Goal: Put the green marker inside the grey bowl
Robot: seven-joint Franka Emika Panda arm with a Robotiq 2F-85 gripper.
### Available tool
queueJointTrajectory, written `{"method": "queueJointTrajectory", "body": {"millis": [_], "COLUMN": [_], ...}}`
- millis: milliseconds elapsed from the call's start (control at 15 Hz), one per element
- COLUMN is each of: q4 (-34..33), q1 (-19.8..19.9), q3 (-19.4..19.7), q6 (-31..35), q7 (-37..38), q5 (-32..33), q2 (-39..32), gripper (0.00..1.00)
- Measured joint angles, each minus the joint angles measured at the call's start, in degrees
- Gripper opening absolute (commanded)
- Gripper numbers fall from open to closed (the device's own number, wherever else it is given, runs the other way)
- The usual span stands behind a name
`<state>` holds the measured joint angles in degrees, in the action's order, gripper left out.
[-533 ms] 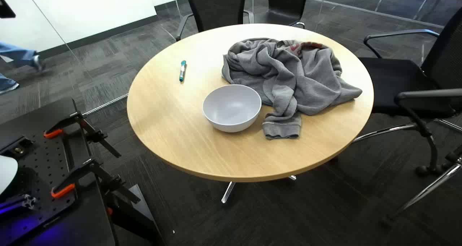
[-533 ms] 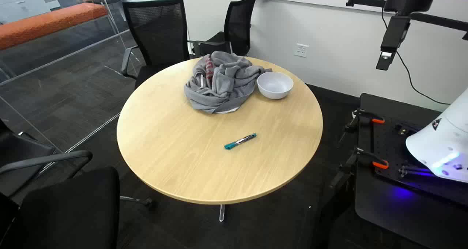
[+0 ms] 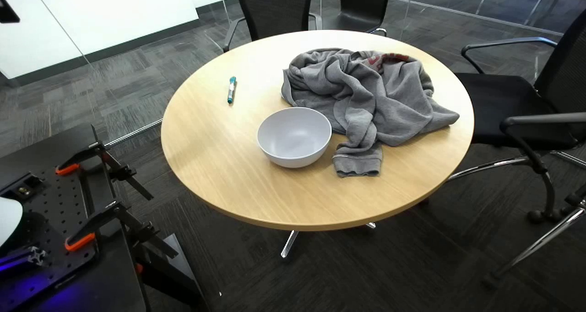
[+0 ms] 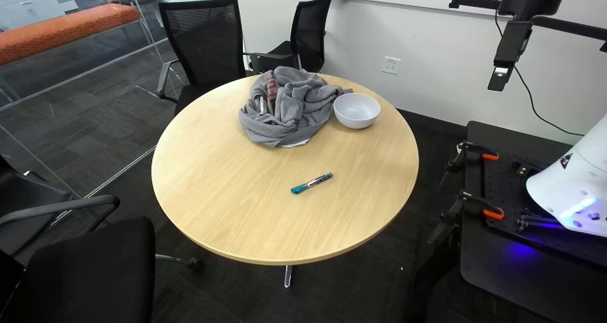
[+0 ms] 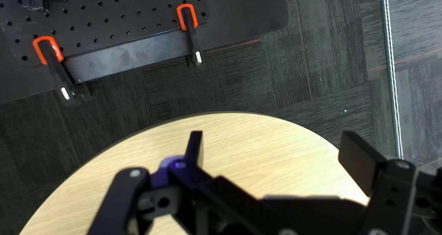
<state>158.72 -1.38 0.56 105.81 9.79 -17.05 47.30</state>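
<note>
The tool point(image 5: 274, 150) is spread wide, presumably to admit the marker point(image 4: 311, 183). That lies apart from the bowl point(image 4: 356, 118), likely easing grasping.

Round wood-topped table point(image 4: 213, 185), black chairs point(image 4: 204, 43), dark carpet point(image 4: 341, 290), white wall point(image 4: 427, 76), orange bench point(image 4: 66, 31) behind glass partition point(image 4: 95, 124)
</note>
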Motion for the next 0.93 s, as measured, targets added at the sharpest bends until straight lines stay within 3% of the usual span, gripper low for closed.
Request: {"method": "queueJointTrajectory", "body": {"millis": [400, 933], "q4": [0.0, 0.1], "q1": [0.7, 0.9], "q3": [-1.3, -3.9], "q6": [2.6, 15.9], "q7": [-0.2, -4.4], "q5": [1.8, 12.1], "q2": [-0.1, -5.8], "gripper": [1.0, 1.0]}}
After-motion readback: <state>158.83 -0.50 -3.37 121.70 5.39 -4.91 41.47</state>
